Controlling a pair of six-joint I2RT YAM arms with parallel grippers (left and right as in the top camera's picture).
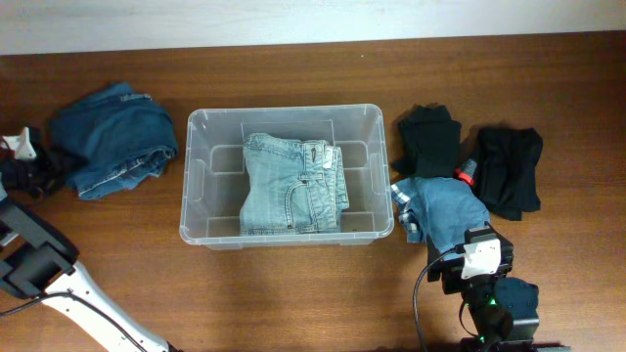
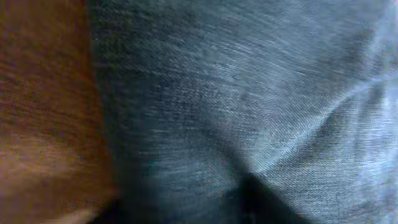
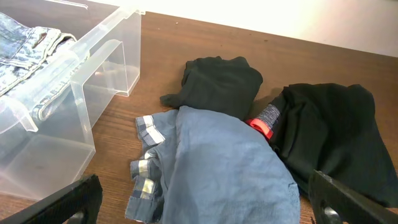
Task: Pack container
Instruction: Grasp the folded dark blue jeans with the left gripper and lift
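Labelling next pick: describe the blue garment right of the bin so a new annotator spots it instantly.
Find the clear container mid-table. Right of it lies a heap of clothes; the blue garment is the piece nearest the robot. It alone is light blue with checked cuffs; the black garments behind it are plain.

Glossy clear plastic container (image 1: 193, 186), blue denim (image 2: 249, 93) (twill weave showing), smooth wood-grain table (image 1: 293, 293), matt black cloth (image 1: 430, 137)

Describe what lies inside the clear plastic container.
Inside the container lies one folded pair of light blue jeans. Whatever sits beneath the jeans is covered, so unseen.
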